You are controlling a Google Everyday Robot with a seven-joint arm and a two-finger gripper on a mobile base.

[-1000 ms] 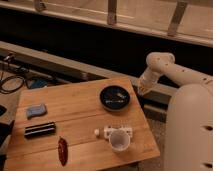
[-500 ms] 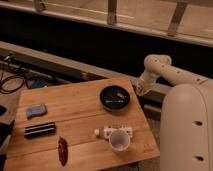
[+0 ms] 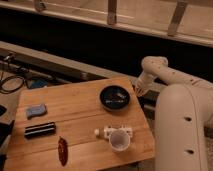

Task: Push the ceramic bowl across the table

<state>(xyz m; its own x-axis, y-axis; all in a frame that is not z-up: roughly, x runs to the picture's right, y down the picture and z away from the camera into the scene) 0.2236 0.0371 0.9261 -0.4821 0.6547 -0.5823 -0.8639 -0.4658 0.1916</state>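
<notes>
The ceramic bowl (image 3: 115, 97) is round, shallow and glossy black with pale glints inside. It sits near the right edge of the light-brown wooden table (image 3: 75, 107). My gripper (image 3: 138, 91) hangs at the end of the white arm just right of the bowl, at the table's right edge, a small gap away from the bowl's rim. The arm bends down from a white elbow (image 3: 152, 65) above it.
A white mug (image 3: 119, 140) and a small white object (image 3: 114, 131) stand at the front right. A blue sponge (image 3: 36, 110), a black bar (image 3: 40, 129) and a red-brown packet (image 3: 62, 150) lie on the left half. Cables (image 3: 12, 82) lie on the floor at the left.
The arm has shifted left and down a little, bringing the gripper closer to the bowl's right side. The bowl has not moved.
</notes>
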